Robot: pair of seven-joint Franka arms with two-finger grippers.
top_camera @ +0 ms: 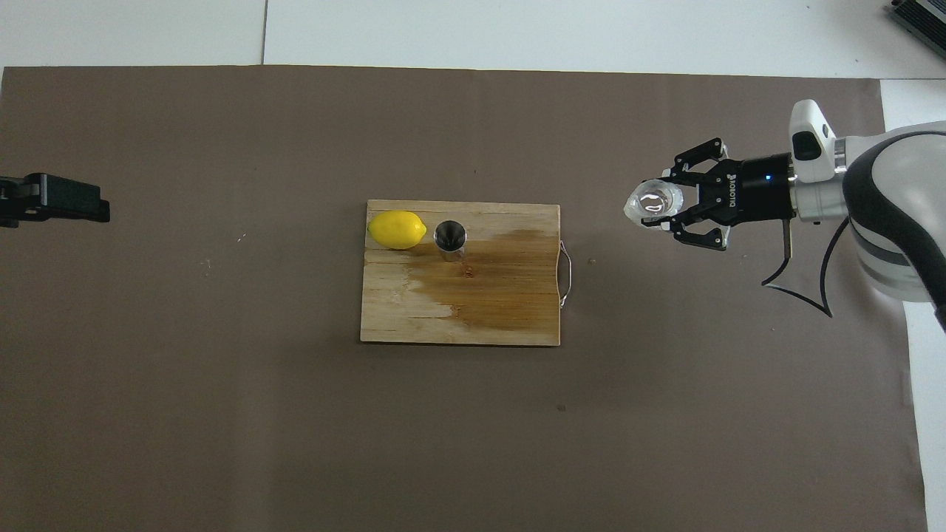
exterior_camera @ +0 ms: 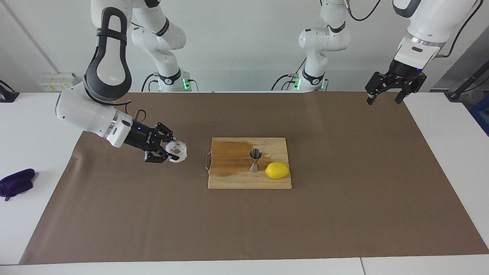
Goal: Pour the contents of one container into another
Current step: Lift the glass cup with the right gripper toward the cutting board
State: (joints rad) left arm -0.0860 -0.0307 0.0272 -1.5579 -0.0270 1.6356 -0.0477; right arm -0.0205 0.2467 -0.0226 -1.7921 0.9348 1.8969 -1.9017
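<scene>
Two arms share the worktop, and only one is busy. Taking the cutting board [exterior_camera: 250, 163] as the landmark: the steel jigger [exterior_camera: 255, 160] stands upright on the board, on the half farther from the robots, with a lemon [exterior_camera: 277, 170] just beside it toward the left arm's end and a dark wet stain spreading over the board toward the right arm's end.

Off the board's wire-handle end, the right pincer [exterior_camera: 172, 151] is clenched on the glass cup [exterior_camera: 178, 151], carrying it mouth-up over the brown mat [exterior_camera: 244, 229], not yet over the board. The left pincer [exterior_camera: 383, 97] waits with its fingers spread and empty, high over the mat's edge at the left arm's end.

The cup looks light, rigid, slick and breakable; its faceted wall gives the fingers flats to bear on, so a side grip below the rim seems sound.

The jigger's mouth is narrow and its waisted body likely tips easily, so the pour needs a close, slow tilt. Room is wide between cup and board; only the lemon crowds the jigger.
</scene>
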